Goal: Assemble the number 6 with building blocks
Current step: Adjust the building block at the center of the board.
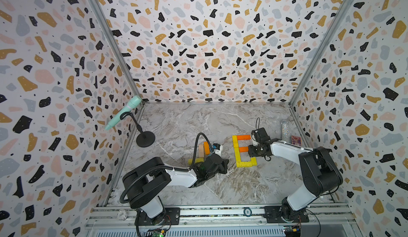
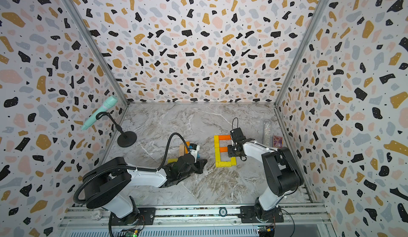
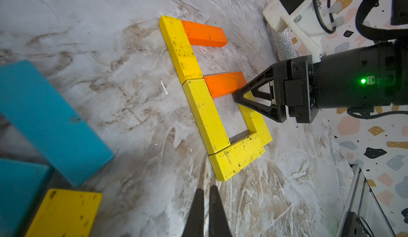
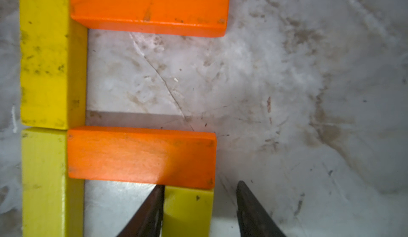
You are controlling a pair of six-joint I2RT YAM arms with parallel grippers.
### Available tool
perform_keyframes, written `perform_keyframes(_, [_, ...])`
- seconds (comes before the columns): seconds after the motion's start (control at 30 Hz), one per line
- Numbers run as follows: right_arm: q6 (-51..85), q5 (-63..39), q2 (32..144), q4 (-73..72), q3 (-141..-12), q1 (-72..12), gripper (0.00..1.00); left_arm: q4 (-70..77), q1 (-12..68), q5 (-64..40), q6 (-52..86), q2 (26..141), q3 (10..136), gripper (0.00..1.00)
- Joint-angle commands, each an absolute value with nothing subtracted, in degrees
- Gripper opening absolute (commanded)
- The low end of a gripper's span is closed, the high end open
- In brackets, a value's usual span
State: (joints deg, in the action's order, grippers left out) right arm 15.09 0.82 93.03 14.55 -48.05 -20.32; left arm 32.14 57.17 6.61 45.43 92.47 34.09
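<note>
Right jaws astride yellow plank point(image 4: 187, 211)

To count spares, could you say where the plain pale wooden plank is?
In both top views the pale wooden plank lies on the robot's left side, beside a spare orange plank, left of the yellow-and-orange number 6.

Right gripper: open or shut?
Open. The right gripper straddles the yellow block; one finger stands clear of it.
</note>
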Motion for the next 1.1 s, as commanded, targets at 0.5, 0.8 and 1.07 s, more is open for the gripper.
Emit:
perform_keyframes(0.5, [14.5,-7.9,76.6,13.9,-54.5,-28.7,0.60,4.6,45.2,23.9,34.4,68.5,39.6,0.80])
perform_keyframes(0.8, [15.0,-4.1,94.4,10.2,-65.6,-44.5,0.67,1.9,30.7,22.1,33.4,55.5,31.9,0.99])
perform_keyframes(1.07, [11.8,0.9,108.4,17.3,-75.9,-47.3,0.65,4.6,27.0,17.4,35.9,52.4,25.4,0.99])
